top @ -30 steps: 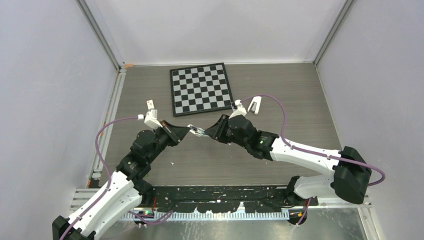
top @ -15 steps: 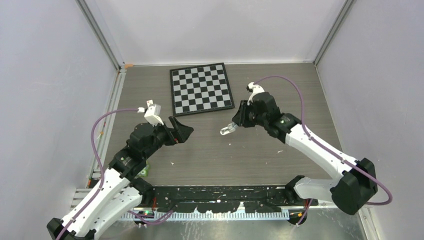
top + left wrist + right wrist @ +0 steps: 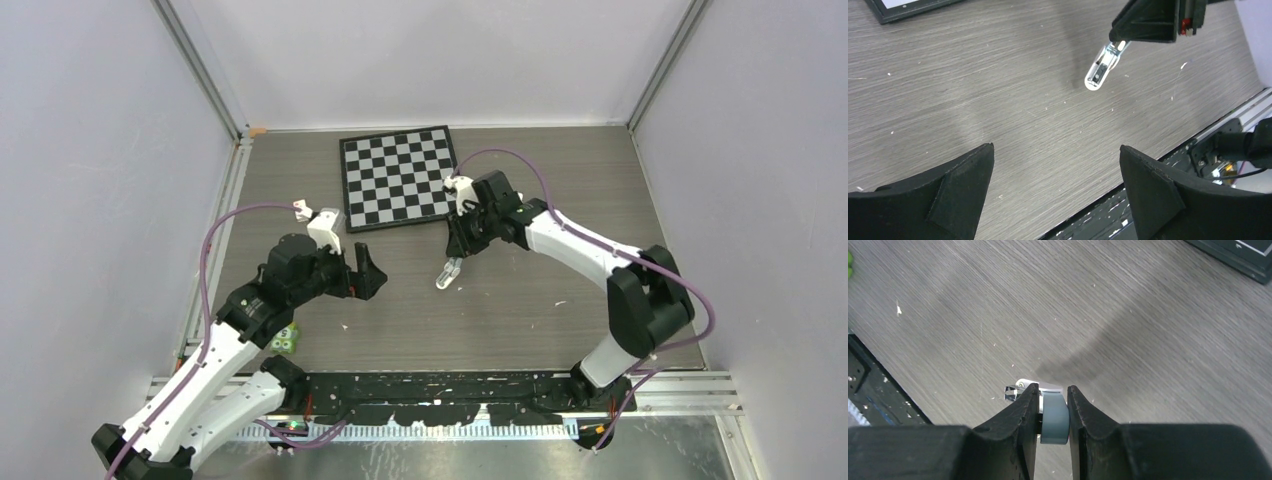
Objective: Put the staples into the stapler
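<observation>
the stapler (image 3: 447,274) hangs over the table (image 3: 520,310) just before the chessboard (image 3: 400,178), right of the left gripper (image 3: 362,262)

In the right wrist view, most of the stapler (image 3: 1054,416) is hidden between the fingers (image 3: 1015,427) of the right gripper (image 3: 1052,388); whether it is loaded cannot be told. In the left wrist view, its upper end is covered by those fingers.

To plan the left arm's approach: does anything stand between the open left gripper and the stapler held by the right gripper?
Nothing visible does. Only the table surface lies between the left gripper and the stapler, which hangs tilted from the right gripper. The checkerboard is farther back, off that line.
</observation>
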Available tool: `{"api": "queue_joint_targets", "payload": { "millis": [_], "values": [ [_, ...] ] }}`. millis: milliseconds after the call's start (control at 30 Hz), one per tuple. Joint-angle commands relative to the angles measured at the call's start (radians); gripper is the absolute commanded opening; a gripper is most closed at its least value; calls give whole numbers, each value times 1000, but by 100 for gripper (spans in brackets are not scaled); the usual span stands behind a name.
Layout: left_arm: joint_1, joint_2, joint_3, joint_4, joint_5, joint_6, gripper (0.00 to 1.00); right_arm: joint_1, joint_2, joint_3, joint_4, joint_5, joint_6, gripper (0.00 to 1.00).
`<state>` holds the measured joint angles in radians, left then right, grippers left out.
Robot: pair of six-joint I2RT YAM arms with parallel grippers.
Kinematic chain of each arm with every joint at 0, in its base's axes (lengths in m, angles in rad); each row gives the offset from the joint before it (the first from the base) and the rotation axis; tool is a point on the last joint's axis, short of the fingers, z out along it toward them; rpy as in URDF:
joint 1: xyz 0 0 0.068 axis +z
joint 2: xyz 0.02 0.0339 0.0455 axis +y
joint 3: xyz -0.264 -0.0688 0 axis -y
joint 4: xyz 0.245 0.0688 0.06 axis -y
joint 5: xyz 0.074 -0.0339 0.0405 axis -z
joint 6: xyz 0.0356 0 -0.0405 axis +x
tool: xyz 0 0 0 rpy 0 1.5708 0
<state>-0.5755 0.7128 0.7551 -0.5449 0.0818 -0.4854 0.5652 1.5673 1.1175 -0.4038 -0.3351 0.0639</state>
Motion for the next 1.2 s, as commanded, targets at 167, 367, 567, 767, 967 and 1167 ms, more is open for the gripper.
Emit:
{"api": "queue_joint_targets", "payload": {
  "millis": [167,367,567,767,967,1167],
  "values": [
    [2,-70,30,-10,39,82,97,-28,135,81,99,-110,-158,28],
    [2,-77,28,3,32,96,98,-41,175,87,127,-141,-165,32],
    [2,-40,70,-54,27,131,98,-49,138,110,112,-93,-104,54],
    [2,-68,88,-106,-55,187,100,-54,68,113,122,235,243,62],
    [2,-101,67,-87,-69,185,100,-57,81,190,-31,709,542,69],
    [3,-126,62,-92,-71,187,100,-60,158,253,-79,1012,608,83]
  ]
}}
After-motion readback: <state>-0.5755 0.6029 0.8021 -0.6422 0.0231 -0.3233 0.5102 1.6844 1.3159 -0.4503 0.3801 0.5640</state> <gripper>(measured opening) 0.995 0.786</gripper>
